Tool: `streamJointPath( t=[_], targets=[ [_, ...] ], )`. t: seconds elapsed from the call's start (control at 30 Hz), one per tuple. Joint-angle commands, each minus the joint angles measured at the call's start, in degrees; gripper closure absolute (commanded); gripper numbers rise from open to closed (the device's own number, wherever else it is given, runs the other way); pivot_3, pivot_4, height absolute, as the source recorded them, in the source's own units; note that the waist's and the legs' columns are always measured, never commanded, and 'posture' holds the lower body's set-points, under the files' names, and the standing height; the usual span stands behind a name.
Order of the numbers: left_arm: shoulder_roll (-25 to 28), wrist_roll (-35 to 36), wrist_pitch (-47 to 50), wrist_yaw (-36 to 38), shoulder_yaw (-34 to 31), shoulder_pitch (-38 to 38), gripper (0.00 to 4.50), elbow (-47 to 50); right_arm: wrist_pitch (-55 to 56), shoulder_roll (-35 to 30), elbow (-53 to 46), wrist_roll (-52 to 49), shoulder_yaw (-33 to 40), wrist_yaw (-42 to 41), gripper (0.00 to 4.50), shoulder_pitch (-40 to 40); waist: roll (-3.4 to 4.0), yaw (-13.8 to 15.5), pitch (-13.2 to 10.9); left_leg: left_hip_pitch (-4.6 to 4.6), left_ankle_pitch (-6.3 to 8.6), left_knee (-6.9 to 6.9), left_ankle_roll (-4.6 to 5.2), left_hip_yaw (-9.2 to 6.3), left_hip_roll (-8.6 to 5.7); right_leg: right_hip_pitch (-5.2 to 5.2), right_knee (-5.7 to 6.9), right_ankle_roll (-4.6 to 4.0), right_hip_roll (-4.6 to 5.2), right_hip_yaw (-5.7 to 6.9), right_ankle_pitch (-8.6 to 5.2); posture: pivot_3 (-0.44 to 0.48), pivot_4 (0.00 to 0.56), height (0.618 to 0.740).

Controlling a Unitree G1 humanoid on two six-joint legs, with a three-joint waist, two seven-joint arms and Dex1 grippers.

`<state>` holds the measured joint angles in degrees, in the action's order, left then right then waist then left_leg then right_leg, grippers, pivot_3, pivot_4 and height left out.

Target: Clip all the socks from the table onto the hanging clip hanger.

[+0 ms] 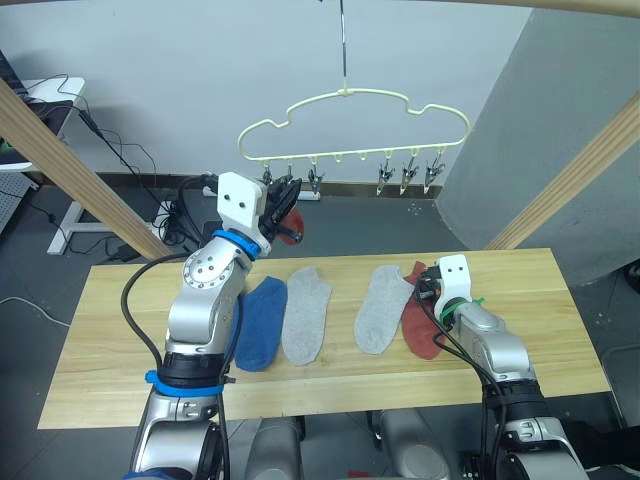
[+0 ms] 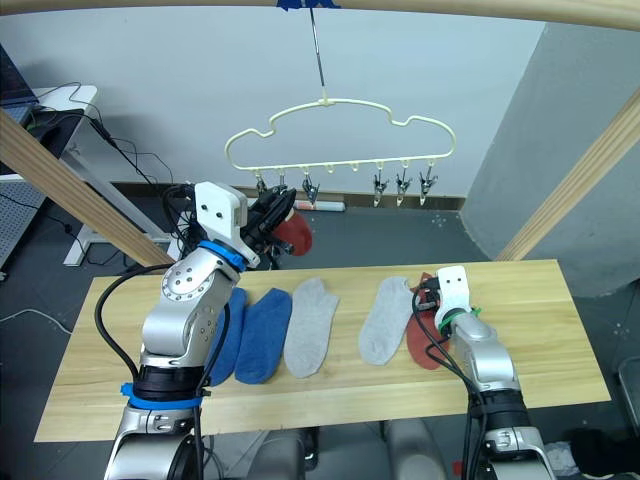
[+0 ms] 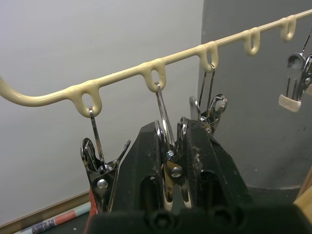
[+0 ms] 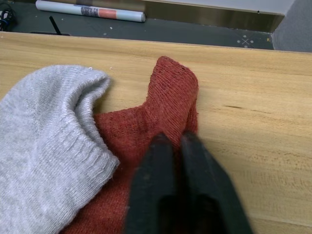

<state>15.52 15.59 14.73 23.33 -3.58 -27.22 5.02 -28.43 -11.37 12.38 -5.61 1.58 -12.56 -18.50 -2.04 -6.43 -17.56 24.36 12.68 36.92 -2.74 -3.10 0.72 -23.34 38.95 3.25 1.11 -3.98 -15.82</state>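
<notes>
Nearest, the right gripper (image 4: 171,141) pinches a rust sock (image 4: 165,105) lying on the table (image 1: 520,290), beside a grey sock (image 1: 383,307). Farther left, the left gripper (image 3: 171,141) squeezes a metal clip (image 3: 168,146) under the clip hanger (image 1: 355,125), a red sock (image 2: 293,233) hanging alongside.

Quick count on the bench (image 2: 540,330): two blue socks (image 2: 262,335), two grey socks (image 2: 311,326) and one red sock (image 2: 424,335), plus a second red sock (image 2: 296,235) up by the hanger's (image 2: 340,135) six clips (image 2: 311,187).

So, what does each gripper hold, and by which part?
Left gripper: a metal clip, by its handles. Right gripper: rust red sock, near its opening.
</notes>
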Motion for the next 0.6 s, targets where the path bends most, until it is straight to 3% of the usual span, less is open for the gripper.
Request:
streamJointPath(
  t=[0.03, 0.33, 0.6],
  targets=[
    [0.01, 2.15, 0.74, 1.31, -0.18, 0.24, 4.2, 3.61, 1.09, -1.75, -2.76, 0.67, -0.44, -1.44, 4.5, 1.58, 0.0, 0.0, 0.0, 0.0, 0.0, 0.0, 0.0, 0.0, 0.0, 0.0, 0.01, 0.0, 0.0, 0.0, 0.0, -0.164, 0.289, 0.74],
    [0.67, 10.82, 10.21, 2.76, -2.68, -1.5, 4.2, 7.71, 13.82, -13.68, -19.22, 6.15, -10.63, -15.05, 4.5, -0.05, 0.02, -0.14, -0.01, 0.0, 0.0, 0.0, 0.0, 0.01, -0.04, -0.01, -0.01, 0.06, -0.09, 0.02, 0.0, -0.164, 0.297, 0.74],
    [1.43, 18.36, 19.18, 1.68, -5.18, -3.2, 4.2, 11.02, 18.36, -8.87, -18.95, 9.36, -18.12, -17.45, 4.5, -7.95, 0.01, -0.01, -0.01, 0.0, 0.0, 0.02, -0.01, -0.05, 0.02, -0.01, 0.0, 0.03, -0.04, 0.03, 0.01, -0.16, 0.295, 0.74]
  ],
)
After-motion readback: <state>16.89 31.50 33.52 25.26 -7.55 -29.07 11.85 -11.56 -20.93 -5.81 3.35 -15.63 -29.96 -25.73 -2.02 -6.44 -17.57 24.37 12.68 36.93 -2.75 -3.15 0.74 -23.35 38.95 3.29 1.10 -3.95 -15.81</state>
